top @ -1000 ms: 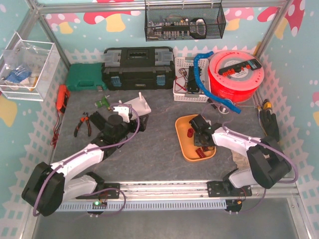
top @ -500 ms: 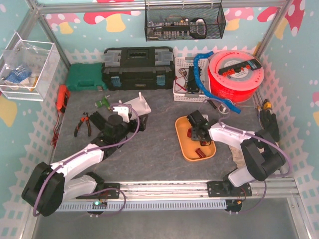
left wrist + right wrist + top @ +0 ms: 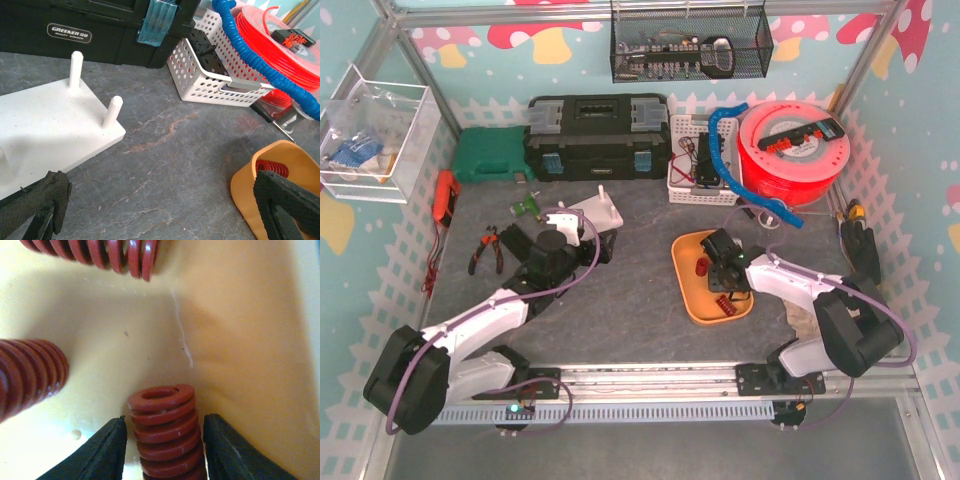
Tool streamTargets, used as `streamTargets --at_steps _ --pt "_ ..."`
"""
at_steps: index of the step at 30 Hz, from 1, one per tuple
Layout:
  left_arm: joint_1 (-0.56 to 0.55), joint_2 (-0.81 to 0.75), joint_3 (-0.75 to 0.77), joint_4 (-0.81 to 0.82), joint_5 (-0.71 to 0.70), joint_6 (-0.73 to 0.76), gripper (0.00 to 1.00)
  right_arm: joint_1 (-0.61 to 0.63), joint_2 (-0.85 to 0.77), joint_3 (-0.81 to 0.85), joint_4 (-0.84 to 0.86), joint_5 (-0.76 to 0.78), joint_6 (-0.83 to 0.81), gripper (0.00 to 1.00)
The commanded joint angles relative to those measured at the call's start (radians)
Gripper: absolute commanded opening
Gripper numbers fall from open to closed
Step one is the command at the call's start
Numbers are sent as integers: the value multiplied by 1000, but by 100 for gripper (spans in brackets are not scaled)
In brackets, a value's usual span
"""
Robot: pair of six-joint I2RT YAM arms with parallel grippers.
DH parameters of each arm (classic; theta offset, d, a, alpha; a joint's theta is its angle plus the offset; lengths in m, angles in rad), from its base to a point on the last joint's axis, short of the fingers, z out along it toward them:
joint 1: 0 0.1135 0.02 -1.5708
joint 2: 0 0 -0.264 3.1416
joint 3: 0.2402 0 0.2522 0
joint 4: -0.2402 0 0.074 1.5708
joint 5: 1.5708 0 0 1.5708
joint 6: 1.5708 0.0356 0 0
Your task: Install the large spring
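Note:
Three red springs lie in the orange tray (image 3: 240, 315). One spring (image 3: 165, 435) lies between the fingers of my right gripper (image 3: 165, 450), which is open, with a narrow gap on each side. A thicker-looking spring (image 3: 30, 375) lies to the left and another (image 3: 100, 255) at the top; I cannot tell which is the large spring. In the top view my right gripper (image 3: 725, 285) points down into the tray (image 3: 705, 312). My left gripper (image 3: 165, 200) is open and holds nothing, beside the white peg board (image 3: 50, 120) with upright pegs (image 3: 112, 110).
A white basket (image 3: 215, 75), a red filament spool (image 3: 792, 150) and a blue hose (image 3: 260, 55) stand at the back right. A black toolbox (image 3: 598, 135) and a green case (image 3: 490, 155) are behind the board (image 3: 600, 212). Pliers (image 3: 485, 250) lie at the left.
My right gripper's jaws have spread apart off the spring. Its wrist swung a little toward the far end of the tray and came back. The left arm has not moved.

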Motion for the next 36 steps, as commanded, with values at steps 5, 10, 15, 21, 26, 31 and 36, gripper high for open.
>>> streamTargets --at_steps 5,10,15,21,26,31,36 --pt "-9 -15 -13 14 -19 22 99 -3 -6 -34 -35 -7 14 42" --pt "-10 -27 -15 11 -25 21 99 -2 -2 -44 -15 4 12 39" --pt "-11 -42 -21 9 -38 18 99 -3 -9 -51 12 23 2 33" --pt "-11 -61 -28 3 -64 5 99 -3 -68 -33 27 57 -32 25" --pt "-10 -90 -39 0 -76 -11 99 -2 -182 -6 45 63 -94 21" --pt "-11 -125 -45 -2 -60 -62 99 6 -318 -6 143 -2 -198 19" --pt "-10 -153 -40 -3 89 -115 99 40 -433 -60 343 -70 -305 15"
